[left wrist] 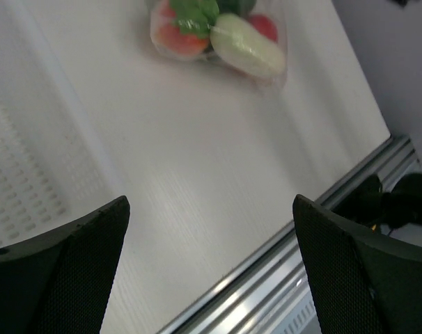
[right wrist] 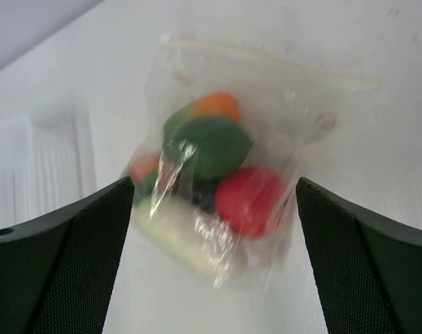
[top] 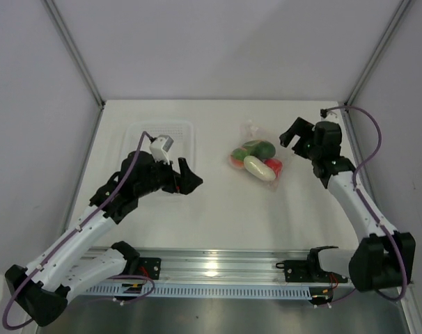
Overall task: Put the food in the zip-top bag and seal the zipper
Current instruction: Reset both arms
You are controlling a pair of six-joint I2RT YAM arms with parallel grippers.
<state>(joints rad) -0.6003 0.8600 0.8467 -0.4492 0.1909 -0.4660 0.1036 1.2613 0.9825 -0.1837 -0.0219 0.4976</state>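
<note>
The white table [top: 218, 209] sits between pale grey walls [top: 30, 83] with metal posts in the back corners, and a ribbed aluminium rail [top: 218, 261] runs along its near edge. A white perforated tray [top: 186, 132] lies toward the back left. The clear crinkly bag [top: 251, 129] lies flat on the table right of centre, well apart from the tray. The toy food [right wrist: 207, 147] is bunched together inside it: a green piece on top, a red one [right wrist: 249, 198], a long whitish one [right wrist: 186, 240], an orange one [right wrist: 214, 104] and something dark tucked between them. The seal strip [right wrist: 267, 62] runs along the bag's back edge; the blur makes it hard to say whether it is pressed shut. The left claw [top: 190, 175] hangs over the near edge of the tray, its 2 fingers spread wide and holding nothing. The right claw [top: 293, 139] is just beside the bag on its right, jaws also spread wide, apart from the plastic and gripping nothing.
</note>
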